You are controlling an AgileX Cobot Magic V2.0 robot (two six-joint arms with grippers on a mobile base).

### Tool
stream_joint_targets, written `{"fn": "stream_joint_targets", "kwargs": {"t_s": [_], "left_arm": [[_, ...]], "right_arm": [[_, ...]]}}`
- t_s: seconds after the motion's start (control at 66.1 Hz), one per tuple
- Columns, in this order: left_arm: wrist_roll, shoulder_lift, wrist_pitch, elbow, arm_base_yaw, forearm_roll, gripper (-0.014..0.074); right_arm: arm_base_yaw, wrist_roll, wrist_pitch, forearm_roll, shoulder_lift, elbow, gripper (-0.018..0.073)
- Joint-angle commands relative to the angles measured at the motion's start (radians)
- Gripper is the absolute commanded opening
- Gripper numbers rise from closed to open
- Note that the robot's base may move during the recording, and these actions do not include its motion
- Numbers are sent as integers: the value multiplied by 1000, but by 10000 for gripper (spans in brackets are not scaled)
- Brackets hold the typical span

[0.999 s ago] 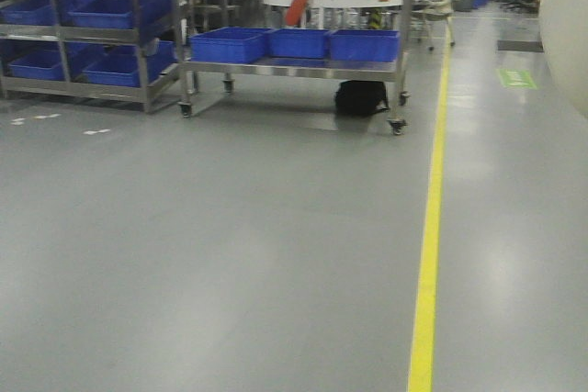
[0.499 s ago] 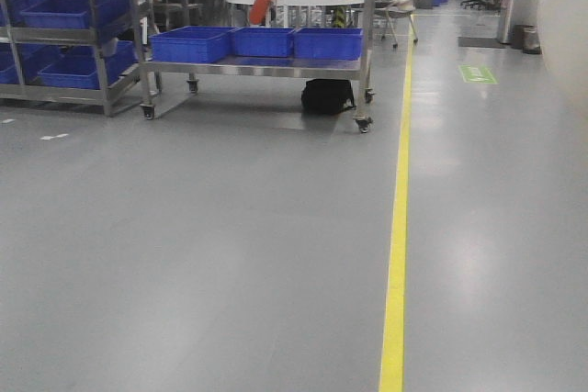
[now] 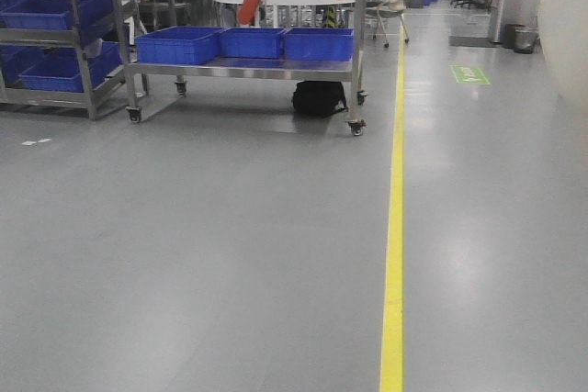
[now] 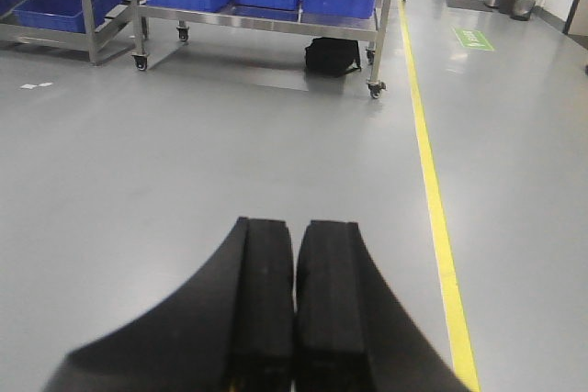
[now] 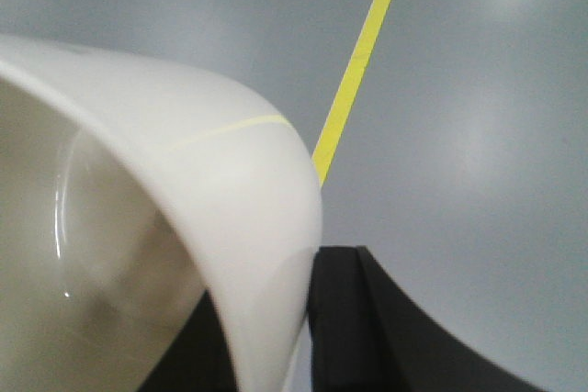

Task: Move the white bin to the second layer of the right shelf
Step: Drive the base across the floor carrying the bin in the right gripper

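My right gripper [image 5: 266, 305] is pinching the wall of the white bin [image 5: 211, 162]. One black finger [image 5: 354, 319] sits on the outside of the wall, the other shows as a dark wedge on the inside, and the glossy cream rim curves up over both. Past the bin there's only grey floor [image 5: 478, 89] and a yellow line [image 5: 363, 52] (the line even reflects as a thin streak on the rim). From the front camera the bin is just a pale blurry curve at the far right edge of the view, up high.

My left gripper [image 4: 296, 227] has nothing in it. Its two black pads are pressed flat together, hanging over bare floor and pointing down the aisle.

Further ahead is a steel cart [image 3: 239, 69] on casters with three blue crates [image 3: 248, 41] on its lower level and more on top. A black bag [image 3: 319, 98] lies on the floor under its right end. The yellow line runs just to the right of the cart. Left of the cart stands a rack [image 3: 87, 89] with more blue crates, and there's a green floor mark [image 3: 469, 73] over on the far side of the line.
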Motion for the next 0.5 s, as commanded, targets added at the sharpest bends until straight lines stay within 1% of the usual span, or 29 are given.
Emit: {"fn": "stream_joint_targets", "kwargs": {"t_s": [0.0, 0.484], "left_arm": [[-10, -17, -89, 27, -7, -4, 85], [-10, -17, -89, 27, -7, -4, 85]], "right_arm": [[-8, 2, -88, -10, 0, -30, 52], [-8, 2, -88, -10, 0, -30, 52]]}}
